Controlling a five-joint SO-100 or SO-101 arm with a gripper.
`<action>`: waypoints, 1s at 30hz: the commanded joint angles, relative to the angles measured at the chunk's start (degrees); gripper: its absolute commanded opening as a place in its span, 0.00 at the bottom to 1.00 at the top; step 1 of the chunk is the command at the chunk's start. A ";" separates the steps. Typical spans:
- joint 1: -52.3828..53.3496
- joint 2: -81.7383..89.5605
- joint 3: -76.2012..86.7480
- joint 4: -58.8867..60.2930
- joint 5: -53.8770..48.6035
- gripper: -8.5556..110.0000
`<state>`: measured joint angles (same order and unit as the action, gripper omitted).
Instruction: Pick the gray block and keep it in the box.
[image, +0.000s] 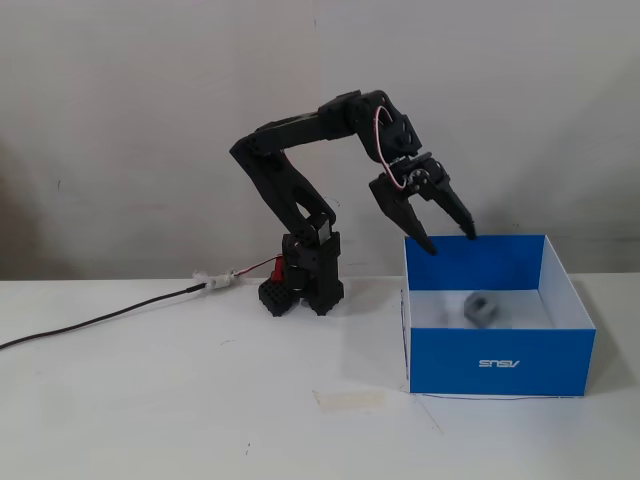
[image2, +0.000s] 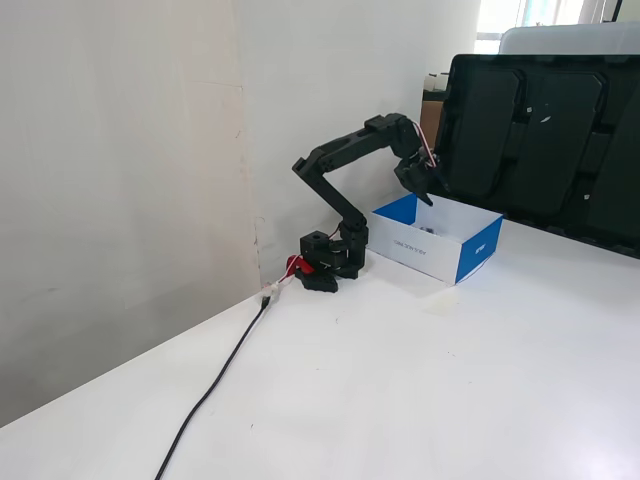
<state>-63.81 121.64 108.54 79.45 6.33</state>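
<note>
The gripper (image: 451, 240) is seen with its two fingers spread apart and empty, poised just above the far wall of the box (image: 500, 362). The gray block (image: 481, 309) is found inside the box, on its white floor, below and slightly toward the camera from the fingertips in that fixed view. The placing is judged done; only a withdrawal upward appears to be left.

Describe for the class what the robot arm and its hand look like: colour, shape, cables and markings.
The arm is matte black with blocky, angular links on a black base. Its hand has two tapering, pointed black fingers. Thin red and white wires loop near the wrist, a red part sits low on the base, and a dark cable trails away across the table. No markings are legible.
</note>
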 joint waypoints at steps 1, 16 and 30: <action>2.37 0.00 -1.05 -1.76 0.62 0.25; 53.88 0.62 9.67 -18.90 -0.44 0.07; 58.62 41.66 48.69 -37.00 -3.69 0.07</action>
<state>-4.48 155.04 155.74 42.71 3.43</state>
